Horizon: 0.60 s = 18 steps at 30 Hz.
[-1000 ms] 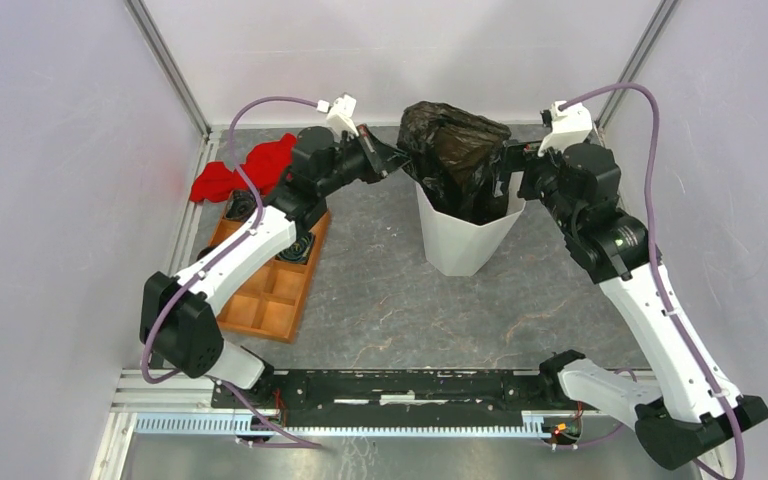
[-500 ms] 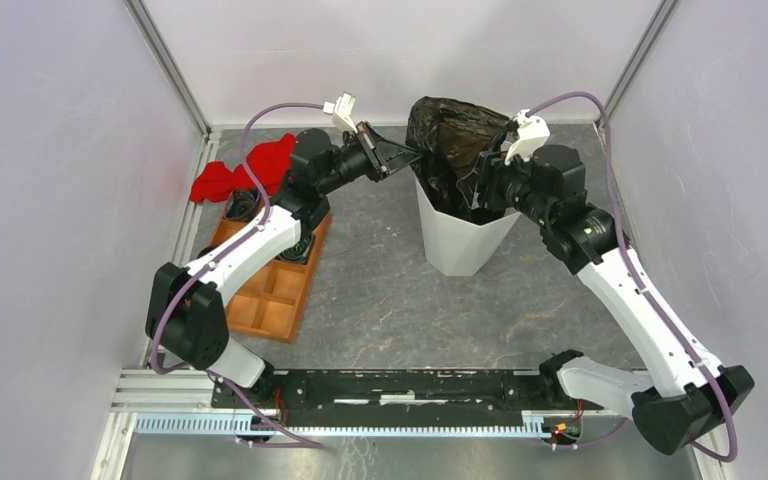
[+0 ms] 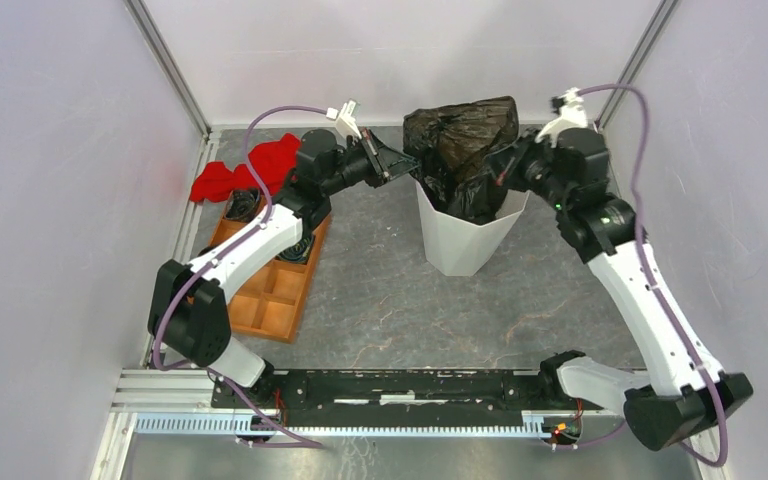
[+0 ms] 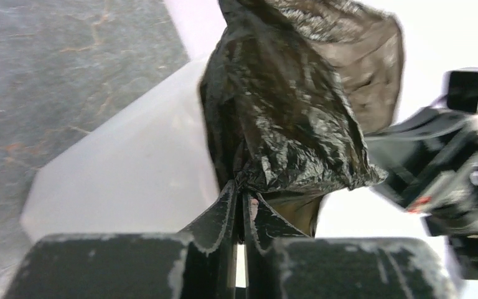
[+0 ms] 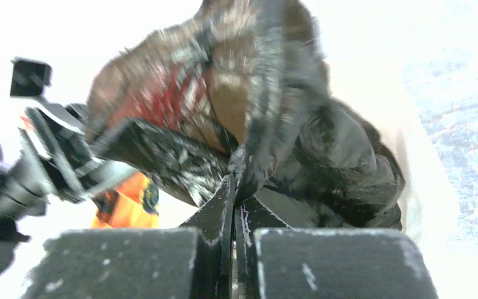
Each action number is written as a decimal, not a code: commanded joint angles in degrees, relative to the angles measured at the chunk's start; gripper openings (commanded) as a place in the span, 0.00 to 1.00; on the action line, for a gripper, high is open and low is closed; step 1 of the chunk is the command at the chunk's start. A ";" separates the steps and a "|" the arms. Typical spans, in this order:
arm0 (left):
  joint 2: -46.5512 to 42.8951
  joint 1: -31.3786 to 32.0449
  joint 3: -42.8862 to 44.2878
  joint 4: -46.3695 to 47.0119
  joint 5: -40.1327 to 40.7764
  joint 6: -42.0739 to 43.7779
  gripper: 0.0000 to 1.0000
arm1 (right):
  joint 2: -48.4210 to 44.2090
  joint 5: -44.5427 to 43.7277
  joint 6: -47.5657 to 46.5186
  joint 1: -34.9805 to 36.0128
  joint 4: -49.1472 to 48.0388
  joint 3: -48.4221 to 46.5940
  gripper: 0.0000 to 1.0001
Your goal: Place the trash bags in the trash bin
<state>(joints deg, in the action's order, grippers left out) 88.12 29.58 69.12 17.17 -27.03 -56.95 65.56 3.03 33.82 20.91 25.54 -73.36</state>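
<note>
Between the left fingers point(image 4: 224, 212), pressed together at their tips, a fold of a thin, glossy black plastic trash bag point(image 4: 286, 124) is pinched at the sack's lower edge. Opposite them, the right fingers point(image 5: 221, 205) are closed the same way on a pleat of the same film, so the trash bag is held from both sides. From those two grips the crinkled sack billows upward into a loose, brownish-black dome above both sets of fingers. Its lower folds hang down between them into the mouth of a tall white translucent plastic trash bin point(image 3: 465, 245) with faceted, tapering walls.

The trash bin stands upright directly below the fingers on the grey, stone-patterned bench point(image 3: 390, 300), with the left fingers at its left rim and the right fingers at its right rim. The bag's upper bulk remains well above the rim.

Farther out, behind the left fingers and under the left arm, an orange compartment tray point(image 3: 270, 290) lies flat on the bench. A crumpled red cloth point(image 3: 245, 170) sits at the tray's far end, near the bench's left rear corner, well apart from the trash bin.
</note>
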 commanded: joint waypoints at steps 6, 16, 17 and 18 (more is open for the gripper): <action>-6.59 -0.40 5.79 -17.52 6.01 17.21 0.61 | -4.94 13.47 15.93 -7.71 4.01 -4.01 0.00; -19.32 1.54 3.95 -25.78 7.27 18.06 0.97 | -8.29 6.56 12.75 -8.49 7.41 -10.55 0.00; -19.33 2.73 4.65 -25.24 7.65 17.94 0.96 | -8.43 6.35 12.61 -8.49 7.34 -10.21 0.00; -19.07 4.28 5.09 -24.90 8.75 18.05 0.93 | -8.56 6.25 12.43 -8.51 7.21 -9.86 0.00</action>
<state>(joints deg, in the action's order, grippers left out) 70.48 30.39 72.49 -7.62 -19.68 -40.80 58.87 11.70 47.59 12.62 32.47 -80.93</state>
